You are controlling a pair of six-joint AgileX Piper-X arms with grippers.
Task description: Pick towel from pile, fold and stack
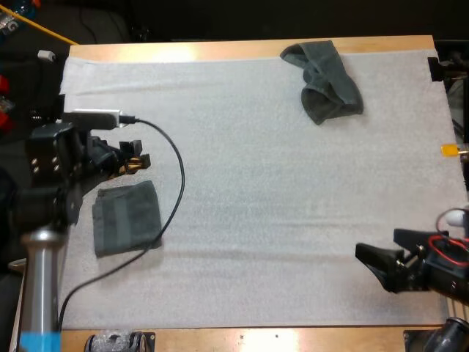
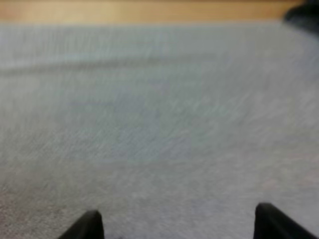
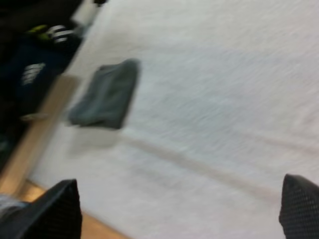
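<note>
Left arm (image 1: 44, 264), nearest the lens in the high view: a metal column rising from the near left corner, bent over the mat's left side.

Counter (image 1: 308, 339): wood, bare along its near and far edges.

White mat (image 1: 256, 213): covers almost the whole counter top.

Crumpled towel (image 1: 326, 81): dark grey-green, lying in a loose heap at the far side of the mat, right of centre, one end reaching the mat's far edge. Well apart from both tools.

Folded towel (image 1: 127, 218): same cloth, a flat, roughly square packet on the left side of the mat, toward the near edge. The right wrist view takes it in from across the mat (image 3: 105, 94), close to the counter's wooden edge.

Right tool (image 1: 375, 262): high over the near right part of the mat, pointing left toward the folded towel, well away from it. In the right wrist view (image 3: 177, 209) its black fingers (image 3: 55, 211) stand wide apart over bare mat, nothing between them.

Left tool (image 1: 135, 158): just beyond the folded towel's far edge, near but apart, pointing right. In the left wrist view (image 2: 177, 226) the two fingertips (image 2: 89, 225) are spread wide over bare mat, holding nothing; wood shows at the mat's far end.

Writing: pale marks on a dark object (image 3: 32, 72) off the counter's edge, too blurred to read.
</note>
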